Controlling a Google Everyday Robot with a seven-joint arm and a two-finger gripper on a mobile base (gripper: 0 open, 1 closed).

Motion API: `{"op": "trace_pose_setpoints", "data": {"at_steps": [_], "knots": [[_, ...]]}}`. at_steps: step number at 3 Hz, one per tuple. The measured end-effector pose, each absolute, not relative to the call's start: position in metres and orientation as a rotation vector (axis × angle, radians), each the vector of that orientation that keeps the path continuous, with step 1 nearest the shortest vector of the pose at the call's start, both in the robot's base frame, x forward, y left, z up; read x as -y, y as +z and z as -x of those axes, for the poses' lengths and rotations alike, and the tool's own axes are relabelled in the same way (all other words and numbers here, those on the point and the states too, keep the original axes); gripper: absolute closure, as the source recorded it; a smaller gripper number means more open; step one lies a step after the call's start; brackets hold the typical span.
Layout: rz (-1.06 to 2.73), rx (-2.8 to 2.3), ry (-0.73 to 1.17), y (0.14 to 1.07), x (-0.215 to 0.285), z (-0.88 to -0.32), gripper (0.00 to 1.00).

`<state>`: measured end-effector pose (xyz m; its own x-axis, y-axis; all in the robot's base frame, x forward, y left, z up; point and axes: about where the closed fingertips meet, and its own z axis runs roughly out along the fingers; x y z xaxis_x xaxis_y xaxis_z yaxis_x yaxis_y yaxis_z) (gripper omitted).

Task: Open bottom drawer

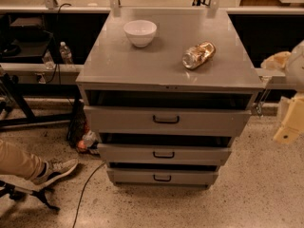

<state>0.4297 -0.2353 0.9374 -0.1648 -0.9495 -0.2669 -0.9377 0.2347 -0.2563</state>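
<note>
The grey metal cabinet (166, 65) stands in the middle with three drawers. The bottom drawer (190, 177) is the lowest, with a shallow front and a small black loop handle (162, 178). Its front stands about in line with the drawers above, and none of its interior shows. The middle drawer (199, 154) and the taller top drawer (209, 121) sit above it. My gripper (288, 126), a cream-coloured piece at the right edge, hangs beside the cabinet at the height of the top drawer. It is well to the right of the bottom drawer's handle and above it.
A white bowl (140, 32) and a shiny gold can (198, 54) lie on the cabinet top. A person's leg and shoe (53, 169) and a chair base (28, 196) are at the lower left. A black cable (85, 191) runs across the floor. A water bottle (65, 52) stands behind on the left.
</note>
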Motion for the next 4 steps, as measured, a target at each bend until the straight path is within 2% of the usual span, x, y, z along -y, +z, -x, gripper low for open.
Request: {"op": "trace_pose_setpoints", "data": {"at_steps": [1, 2, 4], "knots": [[1.730, -2.153, 0.021, 0.891, 0.260, -0.417, 0.00], [1.736, -2.153, 0.022, 0.889, 0.261, -0.416, 0.00], [1.841, -2.162, 0.011, 0.826, 0.284, -0.387, 0.00]]}}
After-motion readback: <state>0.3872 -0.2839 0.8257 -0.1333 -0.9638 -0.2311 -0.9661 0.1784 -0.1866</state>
